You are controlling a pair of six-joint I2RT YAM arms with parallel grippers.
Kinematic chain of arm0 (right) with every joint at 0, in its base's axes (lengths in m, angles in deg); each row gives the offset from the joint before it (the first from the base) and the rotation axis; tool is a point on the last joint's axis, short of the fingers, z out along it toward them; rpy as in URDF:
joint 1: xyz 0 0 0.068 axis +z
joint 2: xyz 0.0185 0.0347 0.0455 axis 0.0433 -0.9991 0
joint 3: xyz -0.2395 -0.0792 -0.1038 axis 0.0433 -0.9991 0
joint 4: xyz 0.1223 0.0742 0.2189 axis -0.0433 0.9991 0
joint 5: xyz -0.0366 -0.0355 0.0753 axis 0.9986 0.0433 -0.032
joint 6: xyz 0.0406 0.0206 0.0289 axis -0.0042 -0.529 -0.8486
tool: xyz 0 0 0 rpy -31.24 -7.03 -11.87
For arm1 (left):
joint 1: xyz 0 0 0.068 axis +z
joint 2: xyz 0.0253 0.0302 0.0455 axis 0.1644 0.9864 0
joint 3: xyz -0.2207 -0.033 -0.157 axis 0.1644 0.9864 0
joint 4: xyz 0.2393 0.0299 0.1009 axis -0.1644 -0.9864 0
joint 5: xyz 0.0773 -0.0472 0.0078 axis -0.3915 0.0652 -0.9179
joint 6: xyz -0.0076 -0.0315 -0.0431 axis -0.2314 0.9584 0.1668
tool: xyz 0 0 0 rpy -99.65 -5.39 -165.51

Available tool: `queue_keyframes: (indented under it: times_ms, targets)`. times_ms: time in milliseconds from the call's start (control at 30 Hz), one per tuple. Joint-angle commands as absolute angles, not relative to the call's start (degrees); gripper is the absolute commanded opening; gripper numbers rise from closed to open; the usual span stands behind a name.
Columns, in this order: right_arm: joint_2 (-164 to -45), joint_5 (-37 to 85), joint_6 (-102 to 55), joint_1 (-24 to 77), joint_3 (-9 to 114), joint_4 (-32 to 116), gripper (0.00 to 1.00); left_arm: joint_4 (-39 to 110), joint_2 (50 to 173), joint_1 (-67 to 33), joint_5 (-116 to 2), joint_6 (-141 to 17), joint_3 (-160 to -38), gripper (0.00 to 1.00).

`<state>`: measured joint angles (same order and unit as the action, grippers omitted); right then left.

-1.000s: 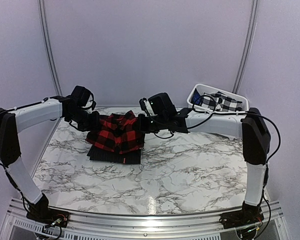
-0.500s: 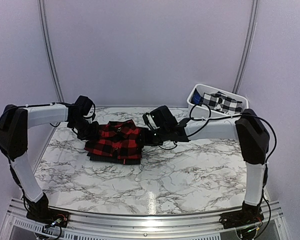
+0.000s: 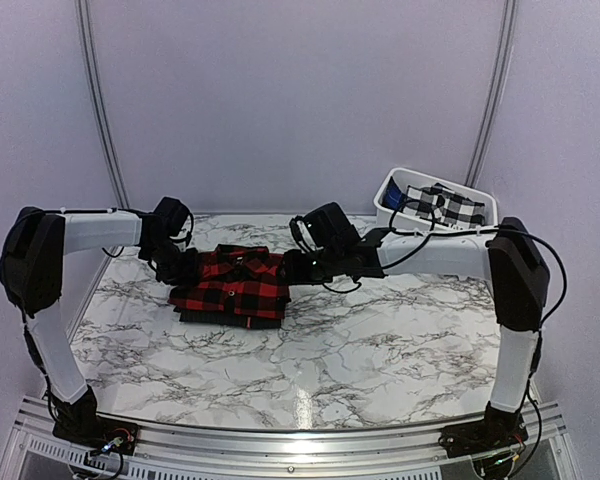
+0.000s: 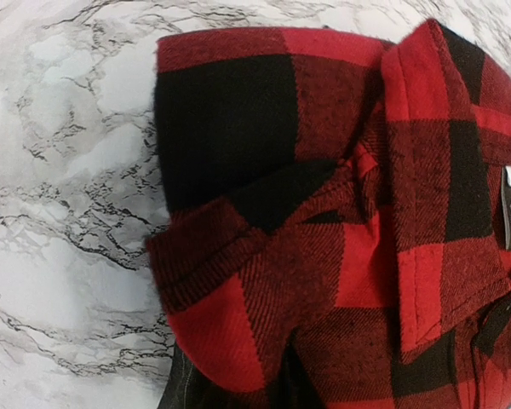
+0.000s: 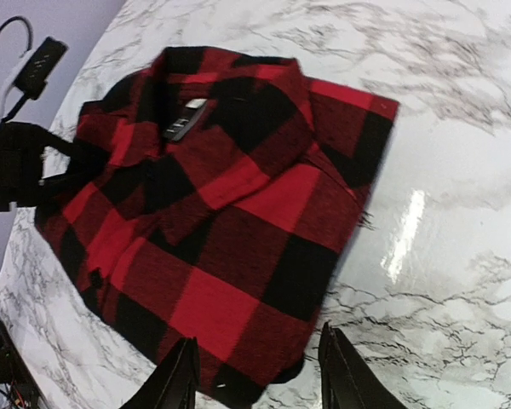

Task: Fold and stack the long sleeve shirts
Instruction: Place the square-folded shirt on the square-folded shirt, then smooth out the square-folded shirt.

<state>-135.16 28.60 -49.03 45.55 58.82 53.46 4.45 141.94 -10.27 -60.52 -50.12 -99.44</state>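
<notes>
**A:** How does the right gripper (image 5: 257, 338) stand?
**B:** Jaws apart, nothing between them, just off the right edge of the folded red-and-black flannel shirt (image 3: 235, 283).
**A:** And the left gripper (image 3: 185, 266)?
**B:** At the flannel's left edge. Its fingers are hidden, so I cannot tell.
**A:** The flannel itself?
**B:** It lies flat on what looks like the black shirt (image 3: 230, 319), on the marble table (image 3: 380, 340).
</notes>
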Motion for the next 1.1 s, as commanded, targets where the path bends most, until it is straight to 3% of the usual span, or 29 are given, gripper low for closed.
queue_keyframes:
  times_ms: [0,100,300,400,633,1067]
  targets:
    - [-134.46,29.96,-47.26,48.11,63.75,53.89,0.42,4.99,140.71,-9.95,-64.12,-49.69,-99.60,0.24]
    - [-137.36,28.35,-47.17,49.13,65.26,53.73,0.38,4.91,138.93,-9.96,-68.27,-49.19,-99.72,0.46]
    - [-141.02,26.36,-47.72,50.99,64.79,52.52,0.37,4.55,132.51,-10.16,-73.48,-47.61,-98.81,0.48]
    - [-142.25,25.68,-48.17,51.20,63.81,51.74,0.36,4.62,129.70,-11.70,-72.46,-46.51,-96.95,0.43]
    - [-143.56,24.71,-48.78,51.55,61.86,50.84,0.36,10.32,126.83,-14.89,-63.54,-42.23,-86.26,0.14]
    - [-142.03,24.72,-49.59,51.83,57.52,49.77,0.36,12.61,129.12,-14.57,-66.46,-41.67,-81.28,0.09]
